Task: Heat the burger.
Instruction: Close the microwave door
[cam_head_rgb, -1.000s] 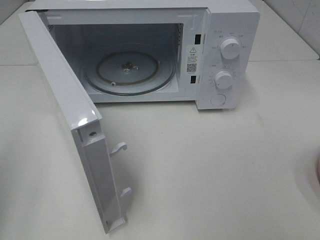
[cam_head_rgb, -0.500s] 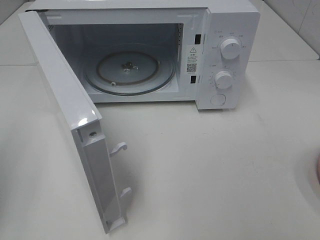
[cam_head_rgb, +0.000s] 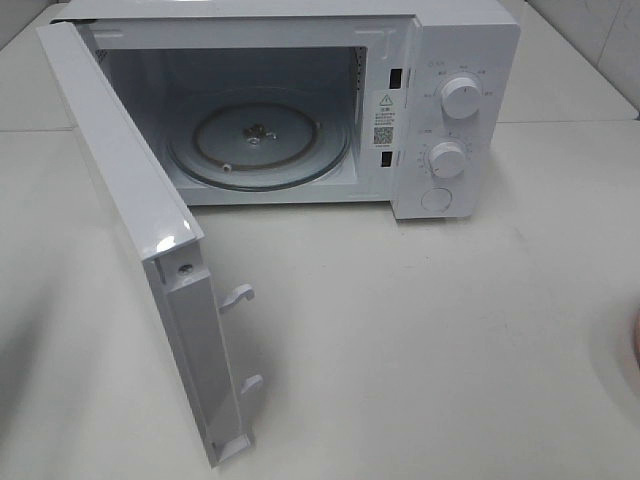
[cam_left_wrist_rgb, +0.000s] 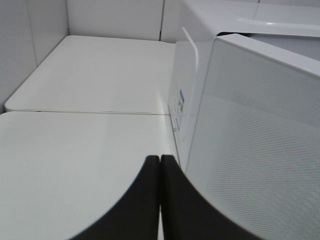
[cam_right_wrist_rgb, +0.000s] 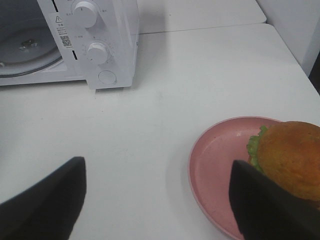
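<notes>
Microwave open, burger not yet picked up.

From high, the microwave (cam_head_rgb: 300, 100) stands at the far side, door (cam_head_rgb: 140, 240) swung wide, glass turntable (cam_head_rgb: 258, 140) bare; no arm shows. At the left wrist, the left gripper (cam_left_wrist_rgb: 159, 165) is pressed closed beside the door. At the right wrist, the right gripper (cam_right_wrist_rgb: 157, 180) is spread wide, holding nothing; the burger (cam_right_wrist_rgb: 287, 150) sits on the pink plate (cam_right_wrist_rgb: 215, 165) at the table's near right. Next, probably, grasp the burger.

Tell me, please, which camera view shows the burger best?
The right wrist view: the burger sits on the pink plate, partly cut off by the frame edge. The exterior high view catches only a pink sliver of plate; the left wrist view shows neither.
</notes>
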